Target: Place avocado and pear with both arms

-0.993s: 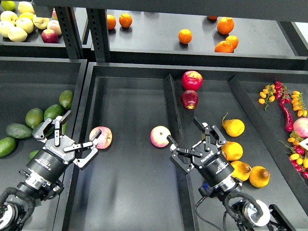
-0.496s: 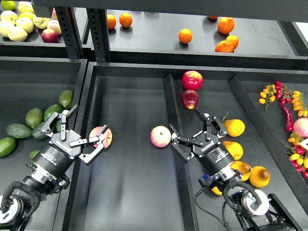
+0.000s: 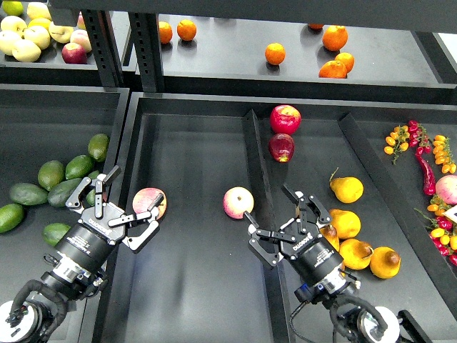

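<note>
Several dark green avocados lie in the left bin; the nearest one (image 3: 68,191) sits just left of my left gripper (image 3: 131,193). That gripper is open and empty, its fingers between the avocados and a pink-yellow apple (image 3: 150,202). Several golden pears lie in the right bin; one with a stem (image 3: 346,189) is up and right of my right gripper (image 3: 268,205), and another (image 3: 344,223) is right beside it. The right gripper is open and empty, over the divider wall (image 3: 251,153).
A second pink-yellow apple (image 3: 238,202) lies in the middle bin by the divider. Two red apples (image 3: 285,118) sit at the back of the right bin. Oranges (image 3: 274,53) and pale apples (image 3: 26,49) are on the upper shelf. Chillies and small tomatoes (image 3: 425,168) lie far right.
My right gripper moved up toward the stemmed pear, then drew back down and left. My left gripper crept right toward the apple. Both stayed open and empty.
</note>
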